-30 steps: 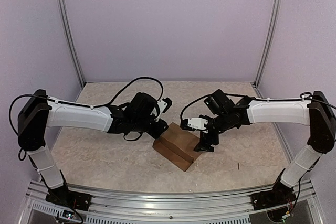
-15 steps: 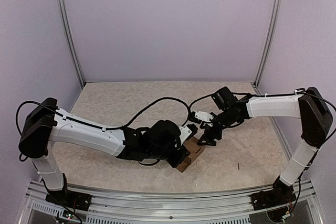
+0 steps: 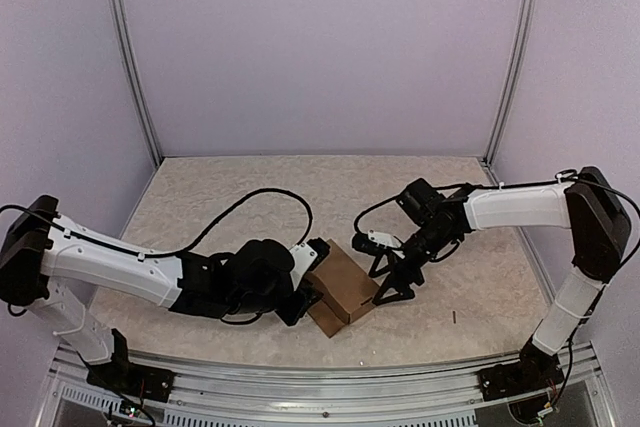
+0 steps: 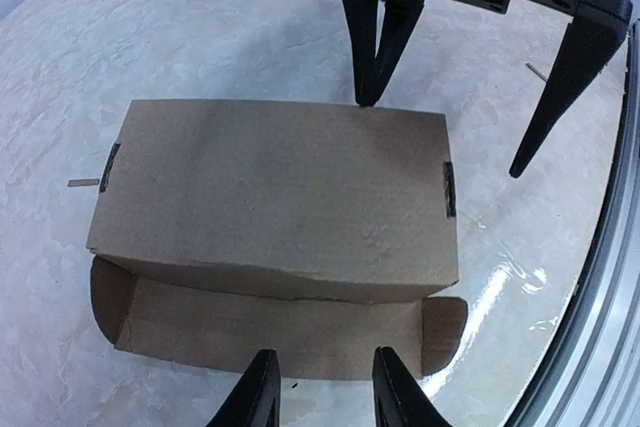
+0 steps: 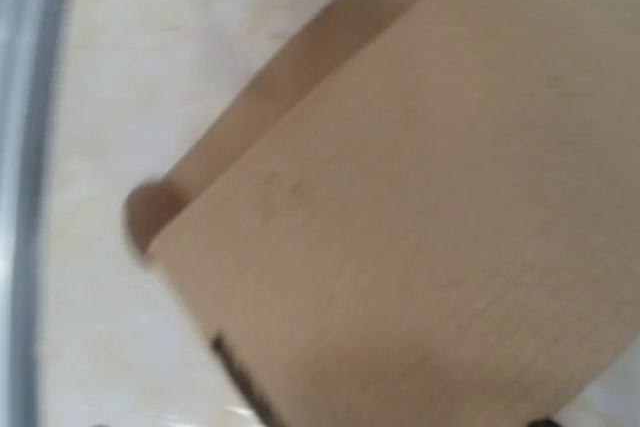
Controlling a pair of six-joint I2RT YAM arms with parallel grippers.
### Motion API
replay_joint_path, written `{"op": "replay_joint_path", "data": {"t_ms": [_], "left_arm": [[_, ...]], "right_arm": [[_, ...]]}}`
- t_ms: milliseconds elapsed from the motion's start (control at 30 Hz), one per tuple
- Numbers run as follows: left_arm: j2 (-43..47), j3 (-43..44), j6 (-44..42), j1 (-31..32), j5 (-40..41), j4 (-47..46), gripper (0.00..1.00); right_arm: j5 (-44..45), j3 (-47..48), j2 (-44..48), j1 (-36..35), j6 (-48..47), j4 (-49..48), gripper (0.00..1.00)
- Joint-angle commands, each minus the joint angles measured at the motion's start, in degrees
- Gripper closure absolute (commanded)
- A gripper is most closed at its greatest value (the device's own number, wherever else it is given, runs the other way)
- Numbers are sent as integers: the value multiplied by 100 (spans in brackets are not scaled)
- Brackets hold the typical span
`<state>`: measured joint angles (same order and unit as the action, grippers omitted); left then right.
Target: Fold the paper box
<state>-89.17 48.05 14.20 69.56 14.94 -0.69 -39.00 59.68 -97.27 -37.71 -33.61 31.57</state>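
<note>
Top external: mottled beige worktop (image 3: 200, 207), lilac walls (image 3: 320, 47) — paper box (image 3: 338, 287) lies between left tool (image 4: 320, 387) and right tool (image 3: 377, 289), both spread.

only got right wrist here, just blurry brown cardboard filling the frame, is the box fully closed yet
Observer: no, the paper box has its lid down but one long flap lies flat on the table, untucked.
Operator: where's the left gripper
Observer: the left gripper is at that flap's outer edge, fingers apart, holding nothing.
Operator: and mine
Observer: the right gripper is open on the opposite side, one fingertip at the box's far edge, the other past its corner.
</note>
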Motion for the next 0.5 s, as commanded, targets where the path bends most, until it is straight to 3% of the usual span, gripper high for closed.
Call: {"op": "replay_joint_path", "data": {"t_ms": [0,167,333,467], "left_arm": [[292,-299,-146,241,-401,-436,68],[31,-242,-246,523,-575,-422,69],[15,-446,-205,681,-580,-326,68],[170,-704,-276,673,-842,-181,70]], "right_arm": [[-418,-96,36,-370,-329,637,11],[-625,52,122,-509,-714,1308,11],[320,107,483,-438,-713,1262,10],[1150,127,706,-425,-343,591,13]]}}
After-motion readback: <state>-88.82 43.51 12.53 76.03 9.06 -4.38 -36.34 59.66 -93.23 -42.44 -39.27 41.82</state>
